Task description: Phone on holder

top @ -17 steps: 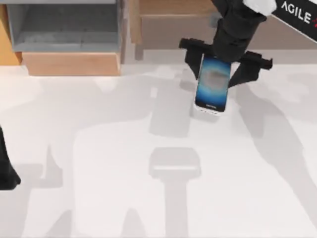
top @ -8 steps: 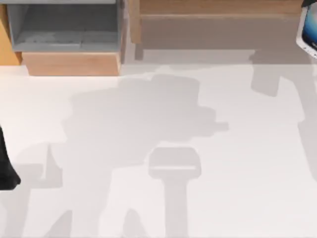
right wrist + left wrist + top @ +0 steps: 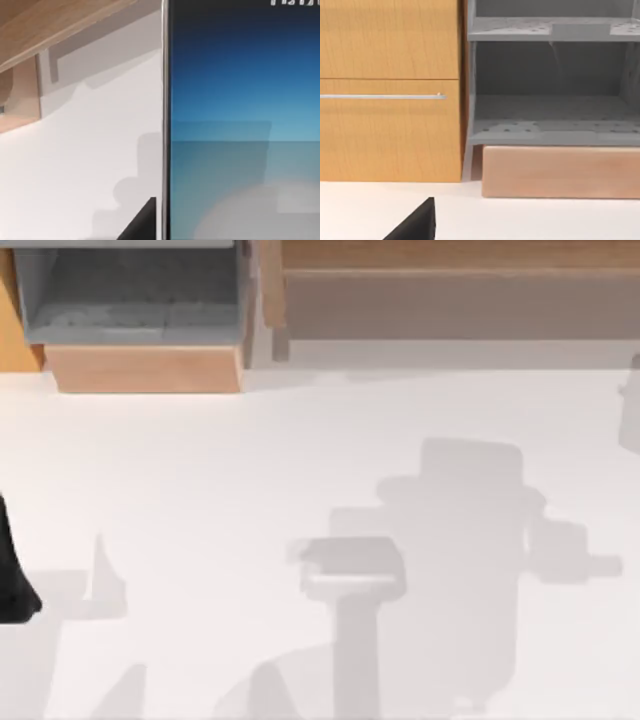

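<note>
Starting at the table's (image 3: 200, 470) left edge, the left arm (image 3: 10, 575) sits parked low, well apart from anything the task concerns. Its left gripper (image 3: 417, 225) shows as a dark wedge just above the white surface, facing a wooden cabinet (image 3: 390, 130) and a grey shelf unit (image 3: 550, 115). Whether it is released or clenched I cannot tell.

Nearer the middle of the table, a little toward the front, lies a flat, pale grey shadow with a broad head and a narrow stem. The holder is not in view. A large arm-shaped shadow (image 3: 470, 550) spreads over the table from the first shadow's head toward the right side.

Farther right, the phone (image 3: 240, 125) hangs close before the right wrist camera, its blue-to-pale screen facing the lens and the table far below it. A dark part of the right gripper (image 3: 146, 222) lies just beside its metal edge, so I judge the phone is grasped there and lifted off the table.

As to progress, the pick-up looks done. The carry over to the holder, the lowering onto it and the release are not yet done.
</note>
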Motion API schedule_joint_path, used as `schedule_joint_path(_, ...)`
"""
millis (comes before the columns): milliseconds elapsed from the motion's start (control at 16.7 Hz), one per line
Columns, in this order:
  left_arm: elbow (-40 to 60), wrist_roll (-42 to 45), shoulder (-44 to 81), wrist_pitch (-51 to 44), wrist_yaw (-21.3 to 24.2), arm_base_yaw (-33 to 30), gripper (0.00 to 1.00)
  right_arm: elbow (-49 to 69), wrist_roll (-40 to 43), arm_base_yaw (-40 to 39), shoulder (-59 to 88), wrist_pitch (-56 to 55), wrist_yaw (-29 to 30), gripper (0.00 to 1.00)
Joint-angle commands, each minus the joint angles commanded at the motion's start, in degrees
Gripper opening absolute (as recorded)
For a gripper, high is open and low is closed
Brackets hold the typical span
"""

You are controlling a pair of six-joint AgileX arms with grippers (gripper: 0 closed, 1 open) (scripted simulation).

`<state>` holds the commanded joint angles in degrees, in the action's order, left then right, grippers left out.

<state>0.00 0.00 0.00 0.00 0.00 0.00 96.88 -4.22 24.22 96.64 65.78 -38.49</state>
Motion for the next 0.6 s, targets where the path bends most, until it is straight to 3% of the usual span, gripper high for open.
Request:
schedule_joint_path(300, 0.0, 0.0, 0.0, 0.0, 0.0, 0.0, 1.0, -9.02, 11.45, 11.65, -4.74, -1.78, -9.01, 0.0)
schedule_joint_path(600, 0.0, 0.0, 0.0, 0.0, 0.0, 0.0, 1.0, -15.64, 33.94, 22.48, -8.56, -3.23, -14.34, 0.0)
